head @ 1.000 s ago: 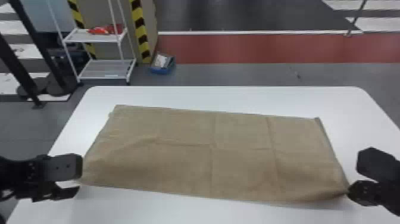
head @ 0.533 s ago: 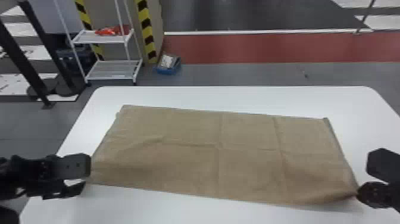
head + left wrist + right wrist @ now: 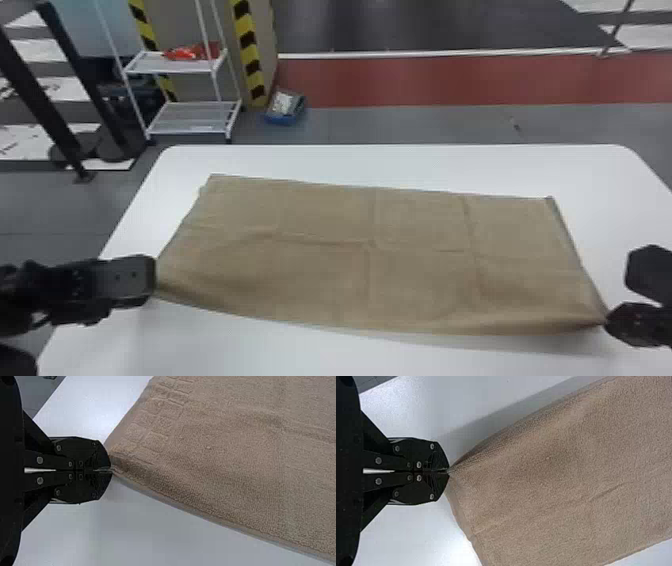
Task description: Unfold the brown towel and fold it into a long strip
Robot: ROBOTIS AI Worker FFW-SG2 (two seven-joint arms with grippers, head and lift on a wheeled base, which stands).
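Note:
The brown towel (image 3: 370,260) lies spread as a wide rectangle with faint crossing creases. At its near-left corner is my left gripper (image 3: 154,290), and at its near-right corner my right gripper (image 3: 607,321). In the left wrist view, the left gripper (image 3: 111,470) is shut on a corner of the towel (image 3: 237,463), beside a woven border. The right wrist view has the right gripper (image 3: 448,471) shut on the other corner of the towel (image 3: 558,483), where the cloth gathers into small pleats. The near edge bows slightly between them.
The white table (image 3: 400,162) extends around the towel. Beyond it on the floor stand a white shelf rack (image 3: 192,117) with red items (image 3: 192,51), a blue box (image 3: 286,108) and a striped pillar (image 3: 248,50).
The head view has shifted a little, moving the whole scene slightly within it. The left gripper has just closed on its corner, the right still holds its own, and the towel lies much as before.

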